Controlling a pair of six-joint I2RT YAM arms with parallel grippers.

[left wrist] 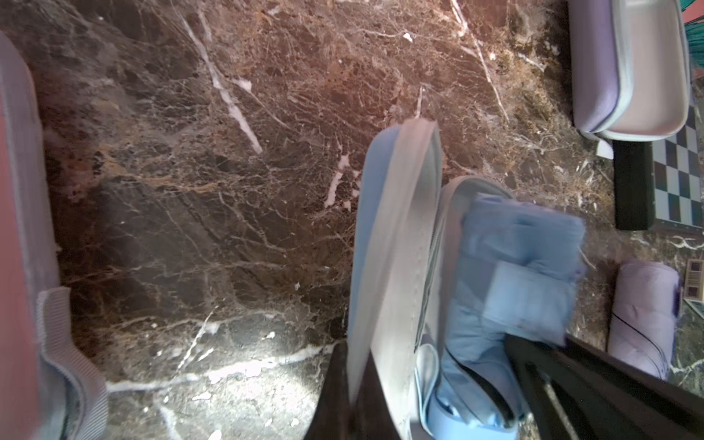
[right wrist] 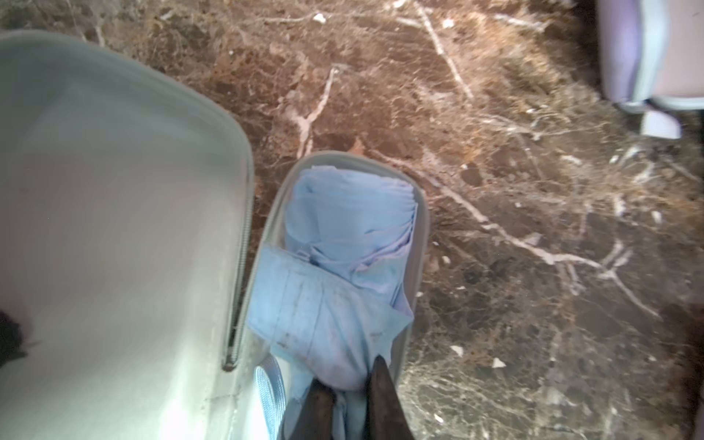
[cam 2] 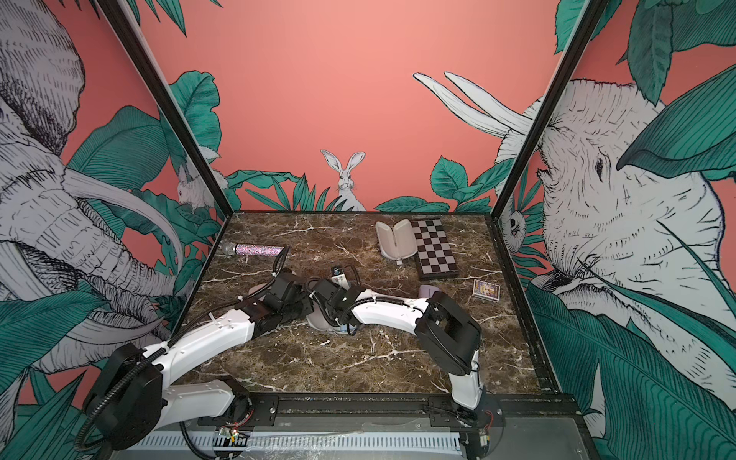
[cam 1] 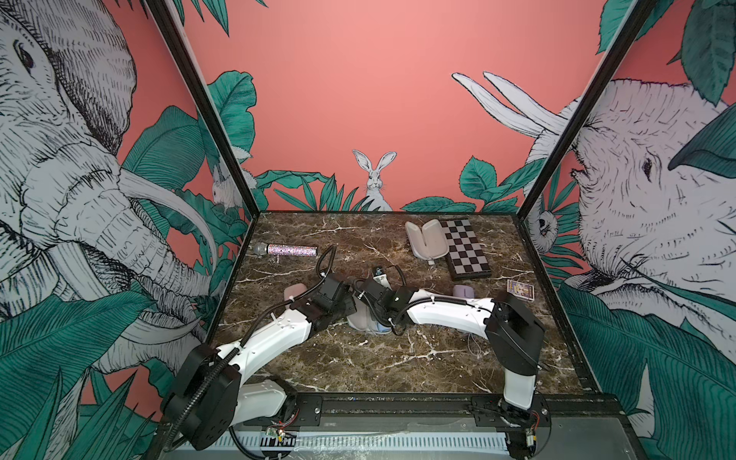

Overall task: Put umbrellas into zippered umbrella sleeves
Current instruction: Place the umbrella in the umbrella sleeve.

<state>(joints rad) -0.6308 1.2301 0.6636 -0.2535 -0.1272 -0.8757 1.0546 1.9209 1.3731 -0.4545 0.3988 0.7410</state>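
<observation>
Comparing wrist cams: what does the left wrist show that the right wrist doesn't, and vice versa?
Left wrist only: the left gripper clamped on the raised lid of the blue sleeve, the lilac umbrella, the checkered board, the edge of a pink sleeve. Right wrist only: a clear look at the right gripper pinching the end of the blue umbrella, and the lid's pale inside face-on. Both: the blue umbrella in the sleeve's lower half, the open lilac sleeve, the marble table.
</observation>
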